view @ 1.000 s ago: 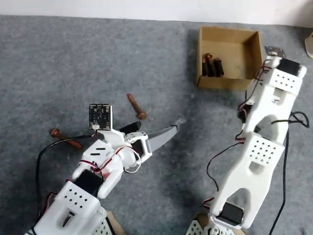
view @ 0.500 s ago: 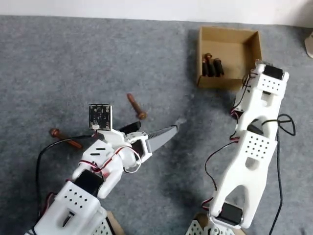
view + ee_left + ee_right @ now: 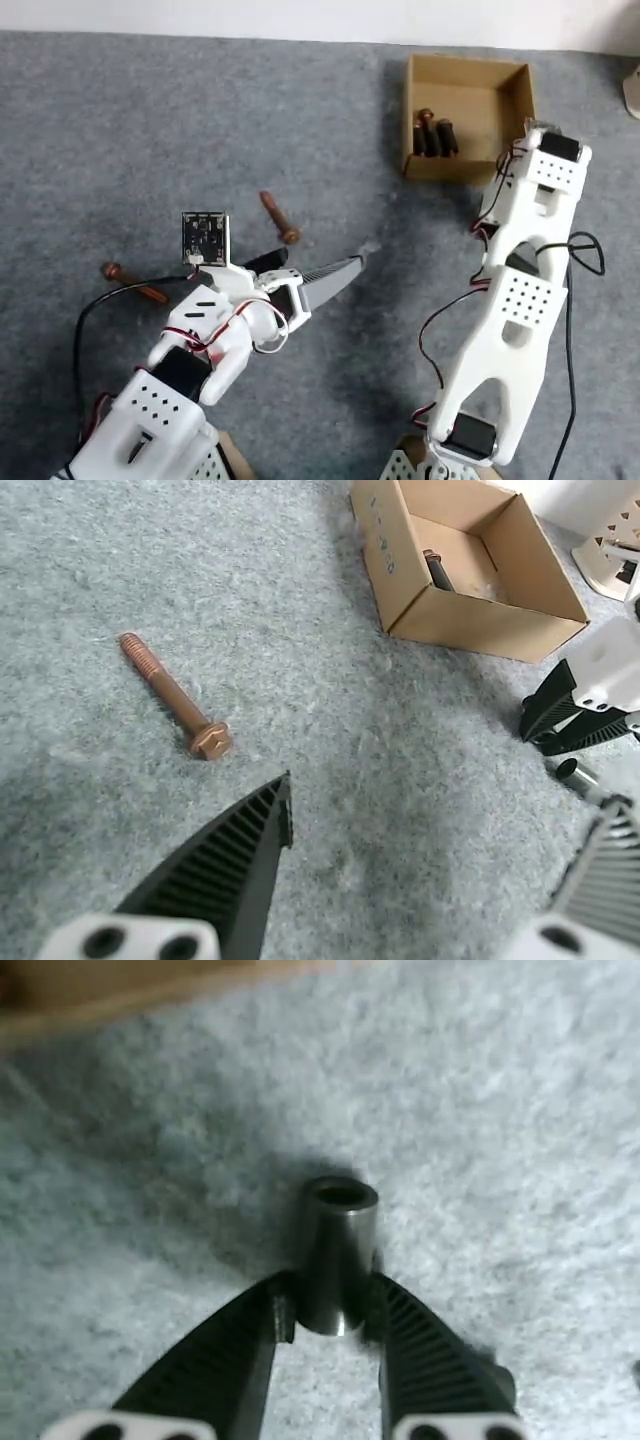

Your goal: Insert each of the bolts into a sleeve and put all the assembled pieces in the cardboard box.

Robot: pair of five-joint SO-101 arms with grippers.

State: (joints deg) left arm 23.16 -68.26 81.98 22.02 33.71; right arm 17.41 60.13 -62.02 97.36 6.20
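The sleeve (image 3: 338,1255), a short dark metal tube with a shiny open rim, sits mid-frame in the right wrist view, standing ungripped between the right gripper's (image 3: 330,1312) ribbed black fingers. In the high view the cardboard box (image 3: 520,100) lies upper right with dark assembled pieces (image 3: 432,135) along its left wall, and the right arm's white body covers the grey carpet (image 3: 150,120) just below it. A copper bolt (image 3: 279,217) lies left of centre and a second bolt (image 3: 133,283) lies far left, and the left gripper (image 3: 447,795) hovers with its jaws spread wide, holding nothing.

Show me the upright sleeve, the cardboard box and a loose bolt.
sleeve (image 3: 338,1260): right wrist view, middle of its barrel.
cardboard box (image 3: 480,627): left wrist view, near outer wall.
loose bolt (image 3: 170,692): left wrist view, middle of its shank.
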